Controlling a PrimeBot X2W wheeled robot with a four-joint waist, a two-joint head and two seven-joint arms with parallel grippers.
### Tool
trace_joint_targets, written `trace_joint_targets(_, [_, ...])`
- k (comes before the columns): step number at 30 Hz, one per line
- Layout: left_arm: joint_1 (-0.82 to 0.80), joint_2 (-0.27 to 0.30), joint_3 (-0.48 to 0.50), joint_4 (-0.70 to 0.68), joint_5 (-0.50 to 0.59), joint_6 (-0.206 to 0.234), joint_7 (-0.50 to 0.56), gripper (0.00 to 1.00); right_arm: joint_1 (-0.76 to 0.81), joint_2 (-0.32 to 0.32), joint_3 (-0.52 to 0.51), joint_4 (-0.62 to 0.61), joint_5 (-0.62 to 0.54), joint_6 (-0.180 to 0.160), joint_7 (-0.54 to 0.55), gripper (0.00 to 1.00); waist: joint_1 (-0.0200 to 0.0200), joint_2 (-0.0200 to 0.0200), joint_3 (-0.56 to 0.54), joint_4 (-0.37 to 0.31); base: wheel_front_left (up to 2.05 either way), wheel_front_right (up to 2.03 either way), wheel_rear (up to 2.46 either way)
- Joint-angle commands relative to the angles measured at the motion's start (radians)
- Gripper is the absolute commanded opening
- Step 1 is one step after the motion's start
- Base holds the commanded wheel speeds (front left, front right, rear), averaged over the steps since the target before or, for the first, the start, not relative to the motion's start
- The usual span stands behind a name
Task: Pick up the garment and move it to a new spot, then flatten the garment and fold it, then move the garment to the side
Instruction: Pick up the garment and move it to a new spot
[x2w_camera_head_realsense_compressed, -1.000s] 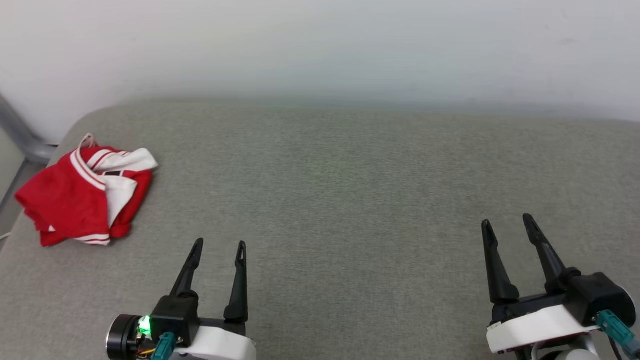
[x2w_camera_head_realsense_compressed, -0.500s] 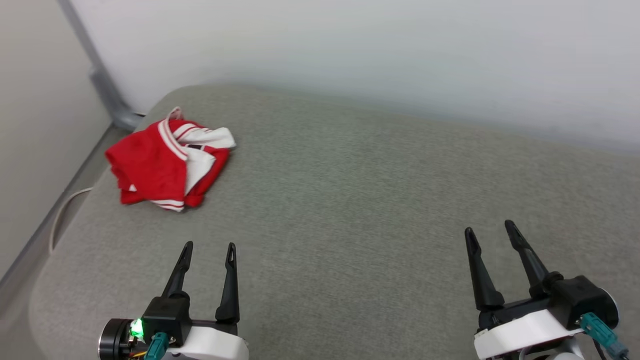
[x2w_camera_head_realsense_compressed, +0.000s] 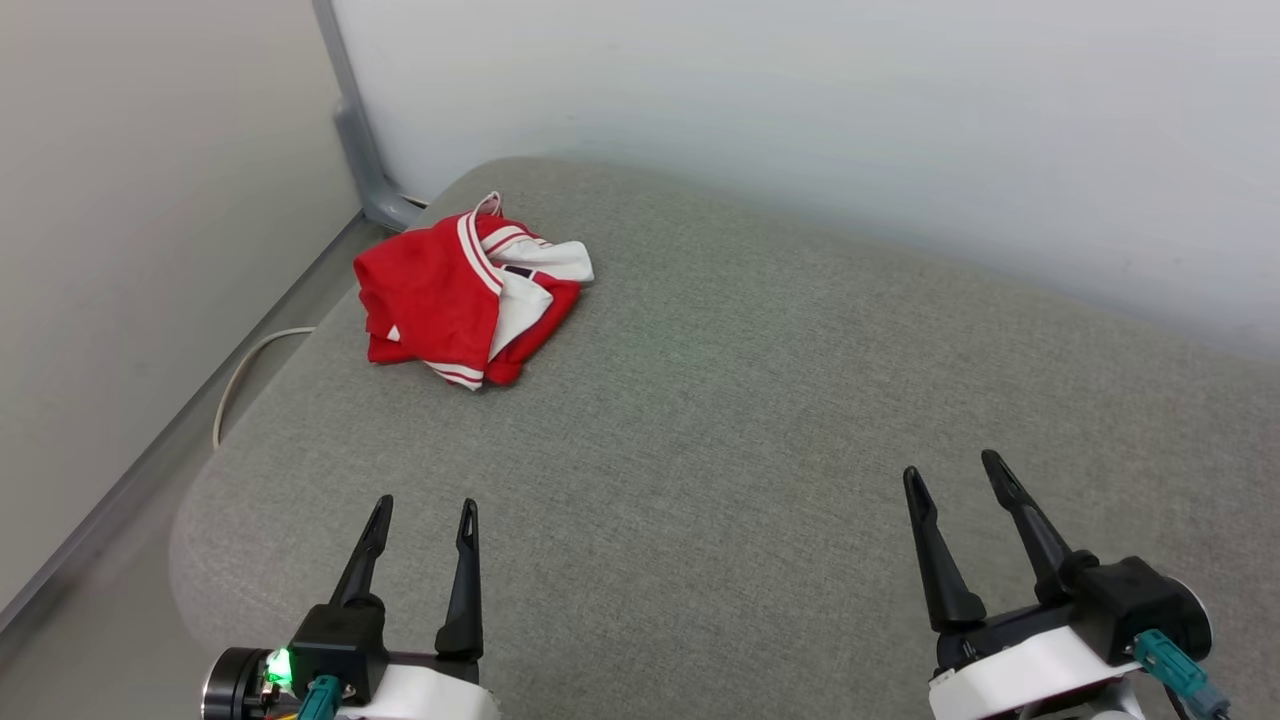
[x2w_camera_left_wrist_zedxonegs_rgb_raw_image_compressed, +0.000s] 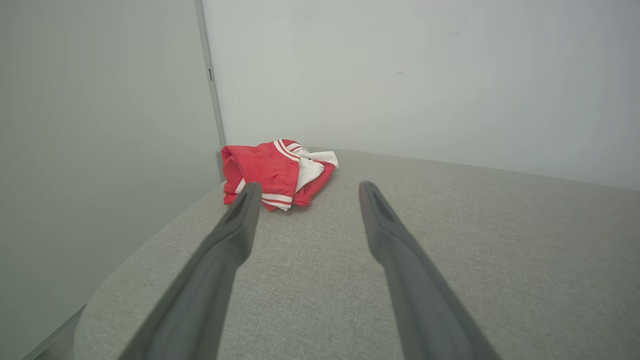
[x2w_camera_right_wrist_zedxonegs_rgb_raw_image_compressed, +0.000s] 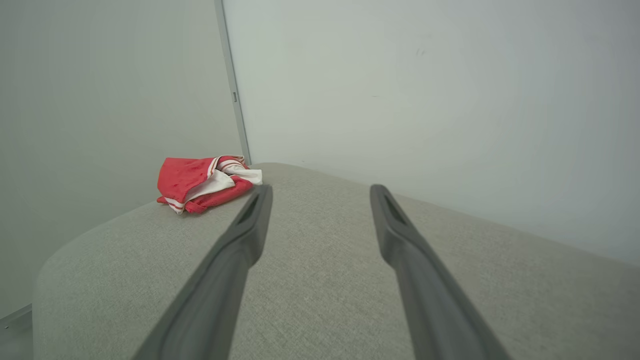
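1. The red jersey (x2w_camera_head_realsense_compressed: 455, 300) lay crumpled at the grey cushion's (x2w_camera_head_realsense_compressed: 720, 400) far left corner.
2. The left gripper (x2w_camera_head_realsense_compressed: 426, 503) hovered over the cushion's near edge, jaws wide, empty.
3. The right gripper (x2w_camera_head_realsense_compressed: 950, 464) hovered likewise, wide and empty.

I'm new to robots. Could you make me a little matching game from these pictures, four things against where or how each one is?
1 red jersey shirt
2 left gripper
3 right gripper
4 white cable

A on the floor beside the grey cushion
B open, green light at its base
C crumpled near the cushion's far left corner
D open, at the head view's lower right

Pairs: 1-C, 2-B, 3-D, 4-A
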Motion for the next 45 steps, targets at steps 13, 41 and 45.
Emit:
trace_joint_targets(13, [-0.004,-0.002,0.016,-0.036,-0.013,0.017,-0.003,1.0,0.003,0.002,0.009,-0.001,0.003,-0.001,-0.002,1.0,0.0,0.0,0.016,-0.001,0.0,0.0,0.0])
trace_joint_targets(41, [-0.711,0.455,0.013,0.504,-0.298,-0.142,0.494,1.0,-0.165,-0.03,0.021,-0.101,-0.131,-0.001,-0.002,1.0,0.0,0.0,0.46,-0.227,0.0,0.0,0.0])
trace_joint_targets(45, [-0.775,0.526,-0.042,0.544,-0.367,-0.143,0.558,1.0,-0.177,-0.03,0.027,-0.107,-0.135,-0.001,-0.002,1.0,0.0,0.0,0.497,-0.242,0.0,0.0,0.0])
